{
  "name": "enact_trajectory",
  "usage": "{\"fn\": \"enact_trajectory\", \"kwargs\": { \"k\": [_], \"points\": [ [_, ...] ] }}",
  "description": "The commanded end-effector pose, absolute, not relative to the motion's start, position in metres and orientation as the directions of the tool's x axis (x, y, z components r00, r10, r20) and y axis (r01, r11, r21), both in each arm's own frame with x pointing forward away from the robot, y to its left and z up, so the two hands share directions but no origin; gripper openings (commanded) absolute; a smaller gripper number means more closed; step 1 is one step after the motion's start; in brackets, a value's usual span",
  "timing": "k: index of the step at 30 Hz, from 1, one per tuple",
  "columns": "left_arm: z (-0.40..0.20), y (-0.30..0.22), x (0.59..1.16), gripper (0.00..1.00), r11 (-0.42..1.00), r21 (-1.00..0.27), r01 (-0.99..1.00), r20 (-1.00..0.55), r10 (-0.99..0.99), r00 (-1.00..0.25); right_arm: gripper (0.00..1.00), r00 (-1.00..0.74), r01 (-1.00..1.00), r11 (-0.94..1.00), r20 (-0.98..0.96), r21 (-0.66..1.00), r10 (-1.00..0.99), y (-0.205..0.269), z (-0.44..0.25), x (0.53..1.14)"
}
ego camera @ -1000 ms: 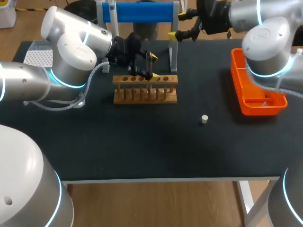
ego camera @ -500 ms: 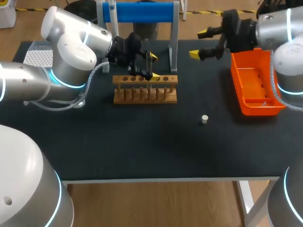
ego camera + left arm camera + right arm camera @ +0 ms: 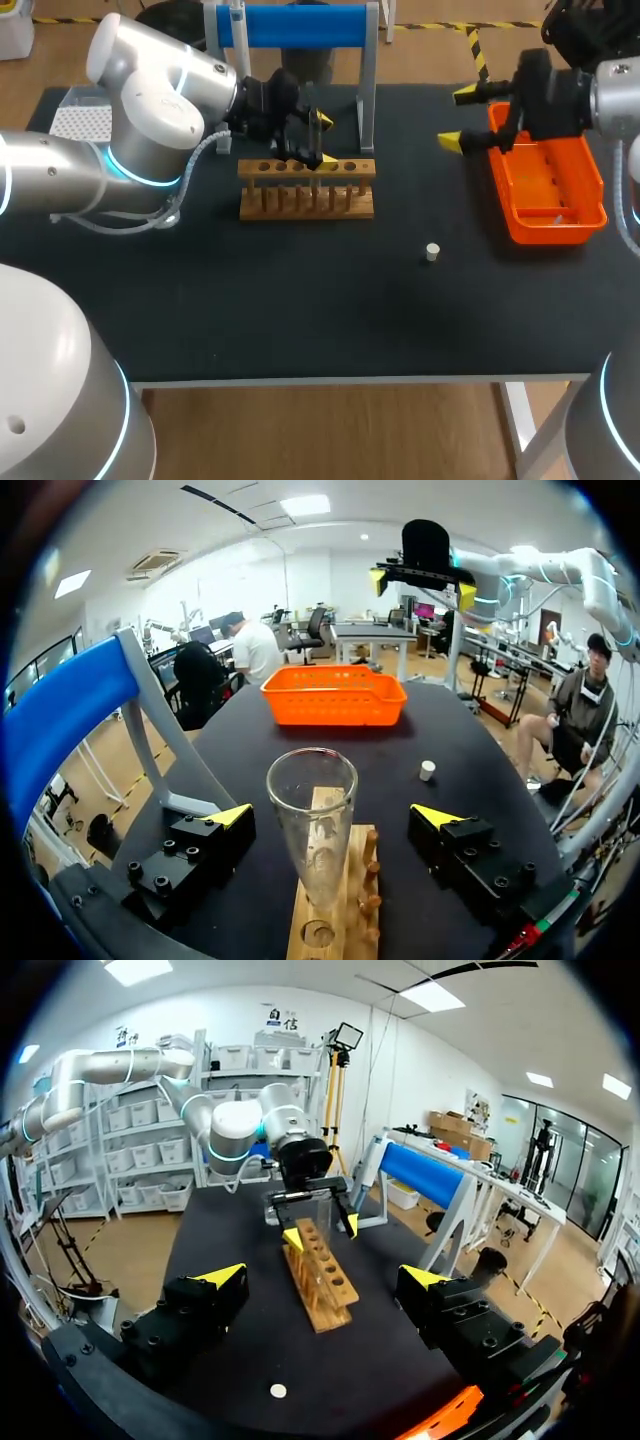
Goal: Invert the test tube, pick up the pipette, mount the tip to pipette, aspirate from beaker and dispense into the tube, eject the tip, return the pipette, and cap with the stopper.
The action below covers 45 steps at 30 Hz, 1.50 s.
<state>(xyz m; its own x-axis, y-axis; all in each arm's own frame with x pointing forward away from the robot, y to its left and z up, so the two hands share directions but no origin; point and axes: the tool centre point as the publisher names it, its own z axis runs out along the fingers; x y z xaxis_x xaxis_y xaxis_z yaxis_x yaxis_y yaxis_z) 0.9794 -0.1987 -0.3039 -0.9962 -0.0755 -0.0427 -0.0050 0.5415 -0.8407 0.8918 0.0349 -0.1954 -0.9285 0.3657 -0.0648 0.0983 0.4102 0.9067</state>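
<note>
1. Left wrist view: my left gripper [image 3: 335,816] has its fingers spread, flanking the test tube [image 3: 311,820] without contact; the tube stands upright in the wooden rack [image 3: 343,932].
2. Head view: my right gripper [image 3: 458,118], fingers apart and empty, beside the orange basket [image 3: 520,225].

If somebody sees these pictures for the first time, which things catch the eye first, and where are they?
Probably the clear glass test tube, standing open end up in the wooden rack toward the back of the black table, between the open fingers of the left gripper. Next, the bright orange plastic basket at the table's right side, with the right gripper open and empty beside it.
</note>
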Motion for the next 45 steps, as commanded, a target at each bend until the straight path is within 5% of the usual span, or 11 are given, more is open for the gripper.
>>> {"fn": "enact_trajectory", "kwargs": {
  "k": [1, 45],
  "points": [
    [-0.303, -0.198, 0.98, 1.0, 0.543, -0.84, -0.005, -0.04, -0.072, -0.997, 1.0, -0.911, 0.105, 0.415, -0.08, 0.904, 0.404, 0.029, -0.198, 0.869],
    [-0.303, -0.198, 0.98, 1.0, 0.543, -0.84, -0.005, -0.04, -0.072, -0.997, 1.0, -0.833, 0.238, 0.442, -0.052, 0.865, 0.55, 0.005, -0.261, 0.82]
  ]
}}
